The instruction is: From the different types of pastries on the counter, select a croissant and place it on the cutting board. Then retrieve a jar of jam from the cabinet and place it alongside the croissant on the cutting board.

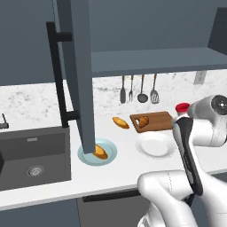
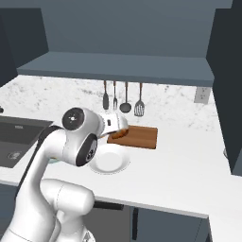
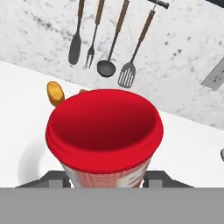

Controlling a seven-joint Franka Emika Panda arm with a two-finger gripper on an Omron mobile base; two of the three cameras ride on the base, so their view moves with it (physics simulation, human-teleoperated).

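Jam (image 3: pixel 104 135) sat clamped between the end effector's (image 3: pixel 104 177) fingers, carried above the bench (image 1: pixel 119 170) in front of the board (image 1: pixel 160 119), where the croissant (image 1: pixel 143 120) already lay. Placing it well would mean lowering onto bare board beside the croissant, upright, clear of the white plate (image 1: pixel 155 145), before letting go.

No text, label, brand or number can be read on anything in these pictures.
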